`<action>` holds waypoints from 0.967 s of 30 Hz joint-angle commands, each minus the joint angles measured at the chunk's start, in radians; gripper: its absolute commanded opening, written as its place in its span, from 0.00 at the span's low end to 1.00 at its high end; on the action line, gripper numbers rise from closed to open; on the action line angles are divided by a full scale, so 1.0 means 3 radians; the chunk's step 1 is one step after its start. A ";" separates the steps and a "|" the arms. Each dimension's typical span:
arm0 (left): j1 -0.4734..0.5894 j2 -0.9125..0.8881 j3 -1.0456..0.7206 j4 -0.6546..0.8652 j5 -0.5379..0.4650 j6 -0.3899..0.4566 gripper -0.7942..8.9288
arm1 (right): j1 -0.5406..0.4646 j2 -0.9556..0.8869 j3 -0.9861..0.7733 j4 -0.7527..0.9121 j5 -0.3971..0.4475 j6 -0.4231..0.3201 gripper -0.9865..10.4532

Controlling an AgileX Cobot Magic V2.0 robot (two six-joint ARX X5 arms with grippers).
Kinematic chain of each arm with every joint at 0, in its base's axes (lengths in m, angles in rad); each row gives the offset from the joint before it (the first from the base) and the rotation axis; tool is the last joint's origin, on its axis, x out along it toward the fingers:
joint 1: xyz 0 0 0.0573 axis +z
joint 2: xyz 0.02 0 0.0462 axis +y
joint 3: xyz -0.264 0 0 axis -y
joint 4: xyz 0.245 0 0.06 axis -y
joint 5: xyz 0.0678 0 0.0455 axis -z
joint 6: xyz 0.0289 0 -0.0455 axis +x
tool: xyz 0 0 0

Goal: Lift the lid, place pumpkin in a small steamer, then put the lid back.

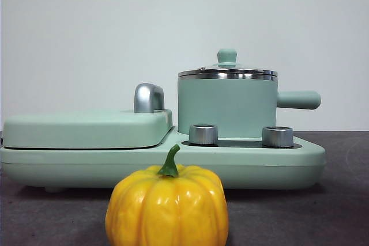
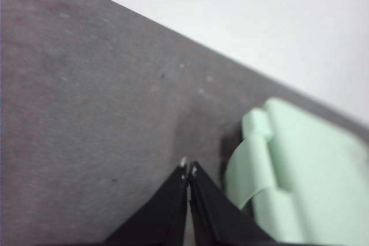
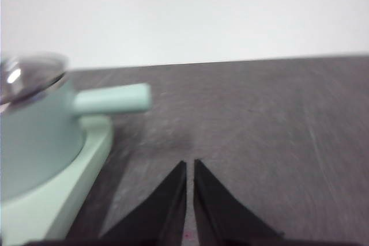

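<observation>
The pumpkin [image 1: 166,205] sits on the dark table [image 1: 340,200] in front of the green cooker [image 1: 277,162]. The pot [image 1: 228,106] stands on the cooker with its lid [image 1: 227,71] on. Both arms wait over bare table: the left gripper [image 2: 188,171] and right gripper [image 3: 190,164] each have jaws pressed together, holding nothing

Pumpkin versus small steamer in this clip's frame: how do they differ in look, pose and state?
The pumpkin is glossy yellow-orange and ribbed; the small steamer is smooth mint-green with a steel rim. The pumpkin sits on the dark table nearest the front camera; the small steamer stands farther back on the mint-green cooker base. The pumpkin is topped by a green stem; the small steamer wears the lid. Both stand upright, and no gripper touches either.
</observation>
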 commanded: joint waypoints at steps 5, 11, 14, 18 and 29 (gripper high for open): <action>0.0000 -0.0001 -0.0061 0.0487 -0.0001 -0.0481 0.09 | 0.0006 0.0000 0.0036 0.0078 0.0253 0.0624 0.10; 0.0000 0.0078 0.0056 0.0467 -0.0001 -0.0562 0.09 | 0.0005 0.0010 0.0245 -0.0092 0.0251 0.0608 0.10; 0.0000 0.0164 0.0140 0.0459 0.0003 -0.0680 0.09 | 0.0004 0.0067 0.0399 -0.0254 0.0249 0.0608 0.10; 0.0000 0.0317 0.0446 0.0268 0.0006 -0.0675 0.09 | 0.0004 0.0259 0.0736 -0.0500 0.0247 0.0590 0.10; -0.0001 0.1189 0.1607 -0.0752 0.0456 0.0392 0.09 | 0.0005 0.1069 0.1643 -0.0899 -0.0301 -0.0088 0.10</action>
